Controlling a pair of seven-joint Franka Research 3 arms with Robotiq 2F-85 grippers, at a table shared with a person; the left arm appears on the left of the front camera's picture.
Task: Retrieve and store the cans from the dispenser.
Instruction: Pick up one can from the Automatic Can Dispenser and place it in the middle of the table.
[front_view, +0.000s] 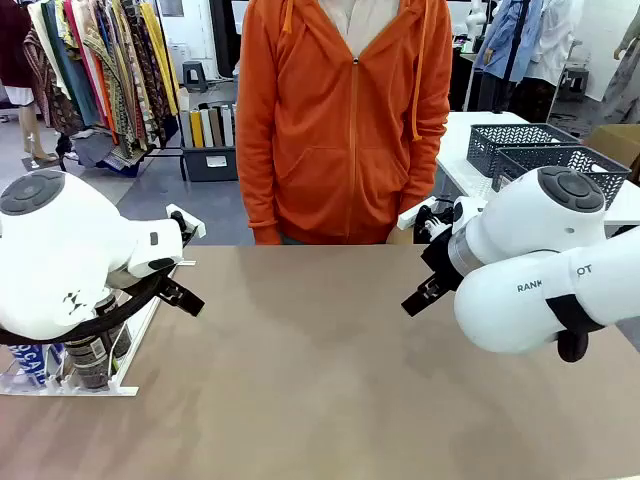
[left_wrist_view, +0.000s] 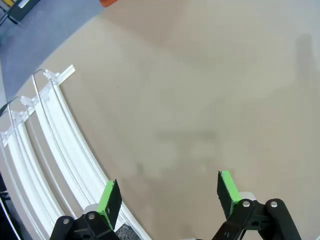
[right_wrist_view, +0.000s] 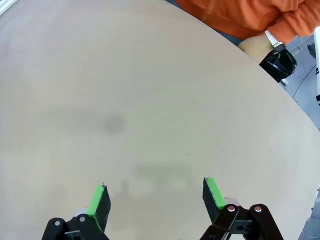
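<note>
Two end effectors hang over the tan surface (front_view: 320, 390), and both have their jaws spread wide with nothing between the green pads. On my left wrist feed, the left end effector (left_wrist_view: 168, 192) is above bare surface right next to the dispenser (left_wrist_view: 55, 130). One of its fingers (left_wrist_view: 109, 197) overlaps the outermost white rail. The rails curve away up the picture to small upright stops (left_wrist_view: 50, 76) at their end.

From the front camera, I see the dispenser lying along the left edge of the surface, reaching down towards the near-left corner. The cans (front_view: 92, 362) stand at its near end, tucked under the left arm's white housing. I can make out a dark one, and a blue one (front_view: 25, 360) beside it. The arm hides much of them, so I cannot count them.

The right end effector (right_wrist_view: 155, 196) points down at open surface towards the right edge, well apart from the dispenser. Its wrist feed catches the person's hand (right_wrist_view: 252, 47) at the far edge, below an orange sleeve.

A person in an orange hooded top (front_view: 345, 120) stands at the middle of the far edge. Behind them to the right, dark lattice baskets (front_view: 520, 140) sit on another table.
</note>
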